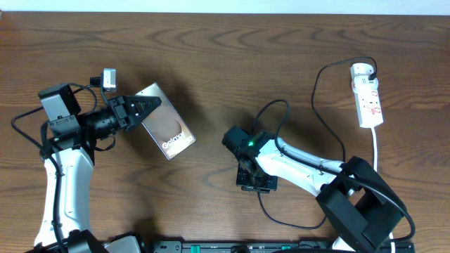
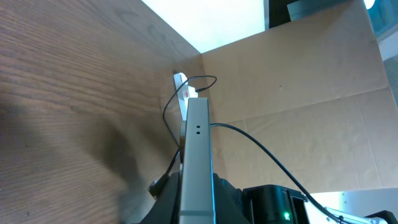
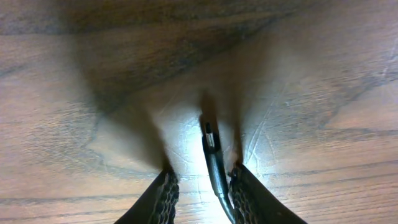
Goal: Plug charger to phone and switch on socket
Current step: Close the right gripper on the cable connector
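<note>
The phone (image 1: pixel 169 131), bronze-backed with white "Galaxy" lettering, is held at its near end by my left gripper (image 1: pixel 144 107), which is shut on it. In the left wrist view the phone (image 2: pixel 197 149) shows edge-on between the jaws. The charger cable (image 1: pixel 318 105) runs from the adapter in the socket (image 1: pixel 368 95) at the far right, loops across the table and reaches my right gripper (image 1: pixel 254 180). In the right wrist view the plug tip (image 3: pixel 211 152) lies on the table between the open fingers (image 3: pixel 204 194), close against the right one.
The socket's white cord (image 1: pixel 375 147) runs down the right side towards the right arm's base. The socket also shows far off in the left wrist view (image 2: pixel 182 88), in front of a cardboard wall (image 2: pixel 298 93). Cable loops lie around the right arm.
</note>
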You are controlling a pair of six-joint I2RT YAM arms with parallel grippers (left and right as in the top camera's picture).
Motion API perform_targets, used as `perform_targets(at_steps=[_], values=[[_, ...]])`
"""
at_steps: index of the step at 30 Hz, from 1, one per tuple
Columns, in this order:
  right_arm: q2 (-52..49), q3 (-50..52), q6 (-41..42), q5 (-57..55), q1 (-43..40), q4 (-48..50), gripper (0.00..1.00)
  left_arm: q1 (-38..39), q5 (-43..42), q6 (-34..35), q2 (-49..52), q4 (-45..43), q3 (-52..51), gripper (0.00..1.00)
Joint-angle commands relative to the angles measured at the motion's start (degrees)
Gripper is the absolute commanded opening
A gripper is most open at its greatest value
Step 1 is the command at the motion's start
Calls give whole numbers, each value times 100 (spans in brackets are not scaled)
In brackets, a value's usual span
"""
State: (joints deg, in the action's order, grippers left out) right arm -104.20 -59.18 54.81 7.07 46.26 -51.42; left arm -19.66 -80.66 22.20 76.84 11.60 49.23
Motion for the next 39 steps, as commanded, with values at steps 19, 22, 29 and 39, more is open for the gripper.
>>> perform_targets(at_steps=[19, 22, 29, 39], values=[[-81, 42, -109, -238, -188, 107, 33, 7, -225, -76, 26, -28, 46, 8], [-81, 42, -109, -238, -186, 107, 29, 7, -225, -76, 26, -26, 46, 7], [-81, 42, -127, -149, -142, 98, 10, 7, -225, -76, 26, -26, 46, 7], [-81, 42, -127, -83, -138, 96, 1, 7, -225, -76, 26, -24, 46, 8]])
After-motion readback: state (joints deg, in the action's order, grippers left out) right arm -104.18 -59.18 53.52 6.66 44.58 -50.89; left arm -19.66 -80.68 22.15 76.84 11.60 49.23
